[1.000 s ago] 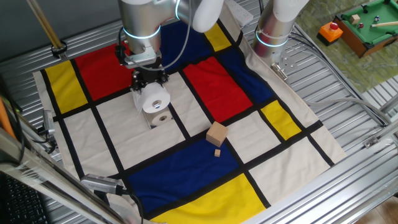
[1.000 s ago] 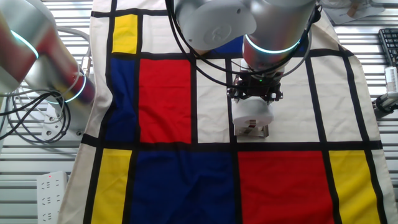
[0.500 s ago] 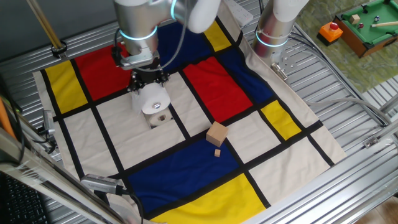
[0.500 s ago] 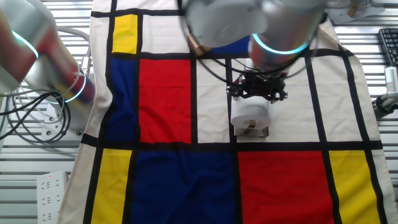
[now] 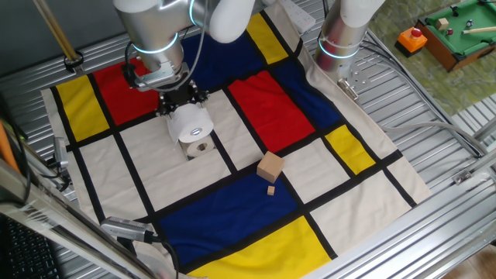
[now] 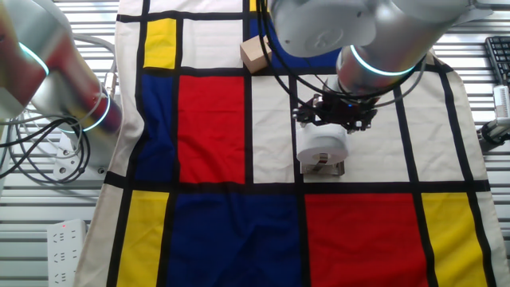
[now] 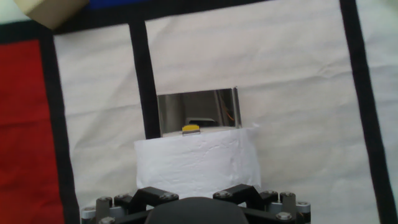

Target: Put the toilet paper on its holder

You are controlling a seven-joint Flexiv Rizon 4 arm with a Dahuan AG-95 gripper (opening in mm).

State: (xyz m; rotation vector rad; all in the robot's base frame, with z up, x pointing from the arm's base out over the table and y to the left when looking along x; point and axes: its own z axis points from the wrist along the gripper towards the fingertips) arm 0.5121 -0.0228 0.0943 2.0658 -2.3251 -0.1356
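**A:** ok 1st fixed view, what's up w/ the arm?

**B:** gripper [image 5: 179, 101] sits right above the toilet paper [image 5: 191, 125], at its top rear edge. Roll is on its side on a white panel of the checked cloth [image 5: 256, 101], hollow core facing the camera. The holder [image 5: 201, 147] pokes out at the roll's front, just its shiny base plate showing. Can't see the rod. Tan wooden cube [image 5: 270, 167] well apart, toward the blue panel, w/ a tiny wood block [image 5: 271, 190] just beside it.

**A:** is it gripping tho?

**B:** honestly can't tell. Fingers are hidden by the black hub and the roll.

**A:** other fixed view?

**B:** same deal. Gripper [image 6: 335, 114] directly behind the toilet paper [image 6: 322, 145], black fingers spread near the roll's top, contact unclear. Holder [image 6: 326, 167] base sticks out from under the roll on the near side. Wooden cube [image 6: 255, 53] far off by the blue panel.

**A:** hand view?

**B:** toilet paper [image 7: 197, 163] fills the lower middle, right against the gripper hub [image 7: 196, 206]. Fingertips not visible, so whether they're open or clamped is unknown. Holder [image 7: 198, 112] mirror plate lies just past the roll, touching it in the pic. Corner of the wooden cube [image 7: 50, 11] top left.
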